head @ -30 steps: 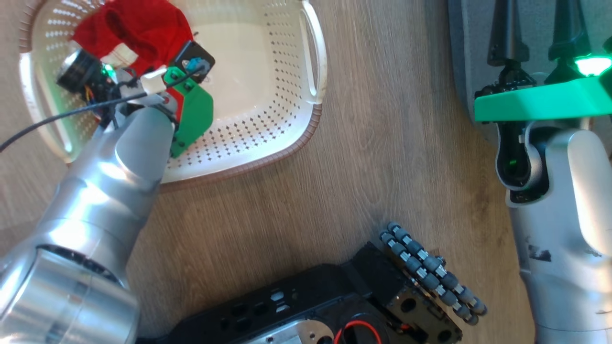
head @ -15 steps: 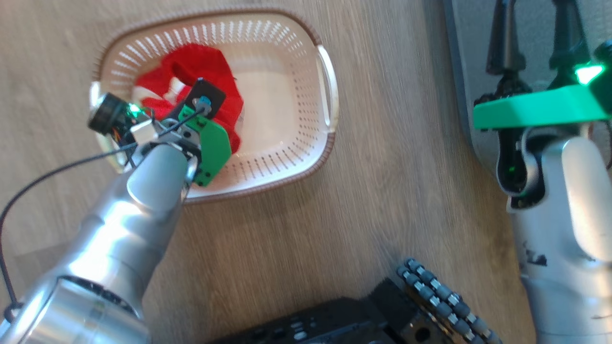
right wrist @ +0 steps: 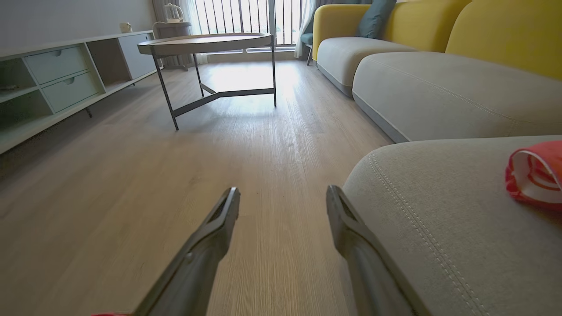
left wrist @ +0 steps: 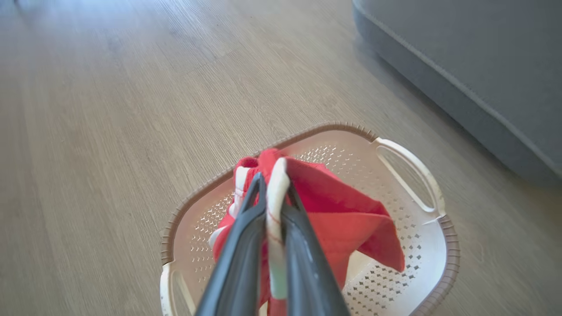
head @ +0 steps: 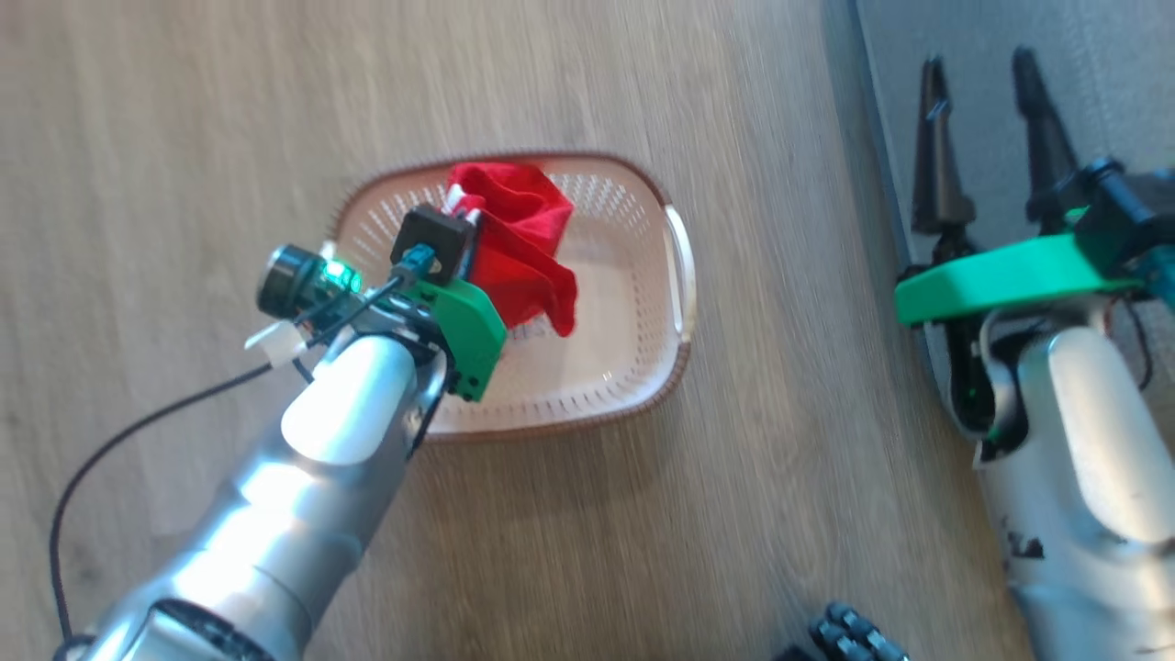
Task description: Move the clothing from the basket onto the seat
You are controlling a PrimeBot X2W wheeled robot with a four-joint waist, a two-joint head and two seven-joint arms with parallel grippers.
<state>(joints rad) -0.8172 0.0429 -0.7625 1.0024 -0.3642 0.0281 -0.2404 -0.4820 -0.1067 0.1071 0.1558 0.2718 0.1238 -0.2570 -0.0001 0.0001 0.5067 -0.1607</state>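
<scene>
the room has a pale wood floor (head: 688, 551), with a round side table (right wrist: 206, 41) and a low drawer unit (right wrist: 66, 74) at the far end. the basket (head: 606, 381) sits on this floor, near the seat (right wrist: 439, 228) but apart from it, which keeps the carry short.

left gripper (left wrist: 274, 188): the fingers are pressed together on a white-edged fold of the clothing (head: 519, 243). the pinch is at an upper edge, so the rest of the red fabric hangs free below the fingers, over the basket's interior. whether its lowest end touches the basket bottom cannot be told. an edge grip of this kind lets the piece drape and pass the rim without dragging the light basket.

right gripper (right wrist: 283, 189): the fingers are spread, with nothing between them. it hovers at the front edge of the seat, probably parked clear of the left arm's path.

a second red and white piece (right wrist: 533, 175) lies on the seat cushion, so part of the task appears done.

step in hand, as judged: lift and transfer. the next move calls for height until the hanging end clears the rim, then travel toward the seat. risk: the narrow pinch may slip.
</scene>
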